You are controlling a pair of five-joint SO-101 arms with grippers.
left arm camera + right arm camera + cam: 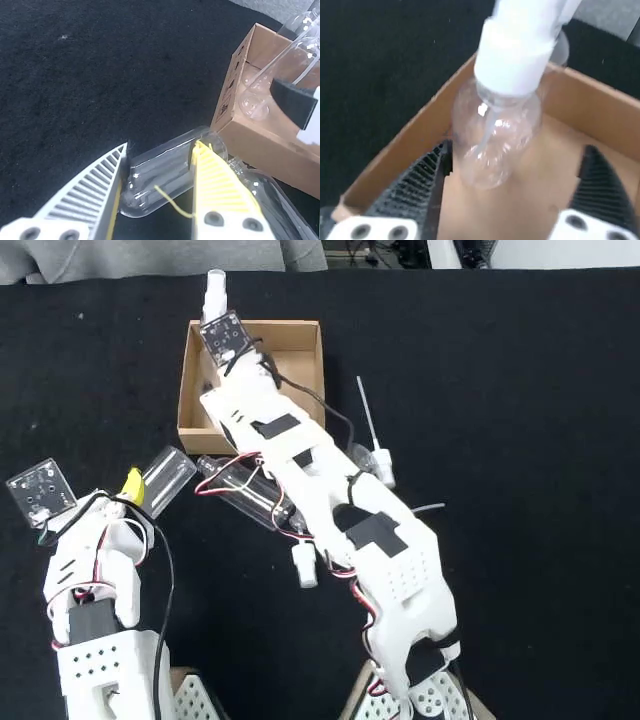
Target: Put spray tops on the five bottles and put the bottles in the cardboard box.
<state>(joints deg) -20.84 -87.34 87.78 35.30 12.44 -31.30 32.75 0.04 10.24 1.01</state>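
Over the box, right fingers apart round capped bottle, left fingers tight on half-hidden bare bottle.

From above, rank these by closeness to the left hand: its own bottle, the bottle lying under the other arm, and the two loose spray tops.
1. Clear bottle, in the left hand.
2. Lying bottle, just beside it, under the right arm.
3. Short spray top, near the table's middle.
4. Long-tubed spray top, beyond the right arm.

Glossy plastic bottle, matt cardboard box (fuzzy cloth table).
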